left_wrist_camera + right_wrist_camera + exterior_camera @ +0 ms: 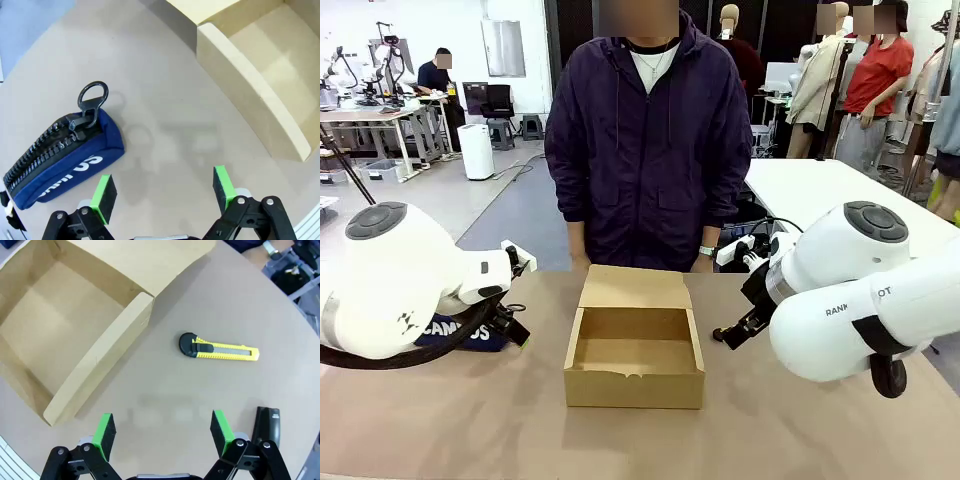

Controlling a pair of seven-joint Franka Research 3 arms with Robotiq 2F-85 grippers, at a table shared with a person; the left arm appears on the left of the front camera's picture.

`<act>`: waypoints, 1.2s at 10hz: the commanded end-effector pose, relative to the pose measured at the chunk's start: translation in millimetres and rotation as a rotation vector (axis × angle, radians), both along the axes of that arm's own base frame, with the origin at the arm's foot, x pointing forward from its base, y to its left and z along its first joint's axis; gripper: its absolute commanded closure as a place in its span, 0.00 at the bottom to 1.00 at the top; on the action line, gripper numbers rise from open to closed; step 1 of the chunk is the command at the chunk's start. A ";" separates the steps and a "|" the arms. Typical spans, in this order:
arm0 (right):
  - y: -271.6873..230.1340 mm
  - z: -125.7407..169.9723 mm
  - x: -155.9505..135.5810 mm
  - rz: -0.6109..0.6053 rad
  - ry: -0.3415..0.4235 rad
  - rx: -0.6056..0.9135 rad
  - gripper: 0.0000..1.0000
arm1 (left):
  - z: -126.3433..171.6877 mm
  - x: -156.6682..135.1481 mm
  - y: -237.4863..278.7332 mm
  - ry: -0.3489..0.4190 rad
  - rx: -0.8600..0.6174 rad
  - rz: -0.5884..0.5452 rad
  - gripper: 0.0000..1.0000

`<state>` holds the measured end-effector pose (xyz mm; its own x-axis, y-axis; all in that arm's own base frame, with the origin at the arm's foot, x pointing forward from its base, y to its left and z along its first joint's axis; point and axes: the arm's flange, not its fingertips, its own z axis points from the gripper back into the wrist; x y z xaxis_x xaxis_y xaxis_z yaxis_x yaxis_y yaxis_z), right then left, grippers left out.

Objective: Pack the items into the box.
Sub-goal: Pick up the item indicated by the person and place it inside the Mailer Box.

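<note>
Left wrist view: the left gripper [164, 189] hangs above bare table with its green pads spread wide and nothing between them. The navy fabric zip pouch with white lettering [60, 167] lies just off to one side of it, its black metal pull ring pointing away. In the right wrist view the right gripper [162, 430] is likewise wide open and empty. A small black stapler [265, 426] sits close by one finger, and the slim yellow-and-black utility knife [220, 350] lies flat a little farther on. Beyond both sits the brown cardboard box [633, 388], lid flap folded back toward the far side and its inside bare, so packing looks not yet begun. To start well, the left arm should centre over the pouch and close across its narrow body, clear of the ring. It should then line the pouch up with the box's long side before lowering. The knife is thin and calls for pads brought right down to the surface. The table [520, 430] is a matte tan top. A person in a dark purple jacket [645, 150] stands at its far edge, with grey floor and white workbenches behind.
</note>
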<state>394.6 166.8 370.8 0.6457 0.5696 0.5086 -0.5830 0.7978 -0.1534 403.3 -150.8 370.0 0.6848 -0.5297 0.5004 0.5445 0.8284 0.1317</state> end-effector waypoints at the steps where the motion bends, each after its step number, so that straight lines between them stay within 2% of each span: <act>1: 0.0 0.0 0.0 0.000 0.000 0.000 0.00 | 0.1 0.0 0.0 0.000 0.000 0.000 0.00; 12: 0.1 0.0 0.0 0.000 0.000 -0.001 0.00 | 0.1 0.0 0.0 0.000 0.000 0.000 0.00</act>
<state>394.6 166.9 370.8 0.6453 0.5702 0.5084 -0.5834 0.7975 -0.1540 403.3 -150.8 370.0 0.6848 -0.5297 0.5004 0.5445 0.8284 0.1317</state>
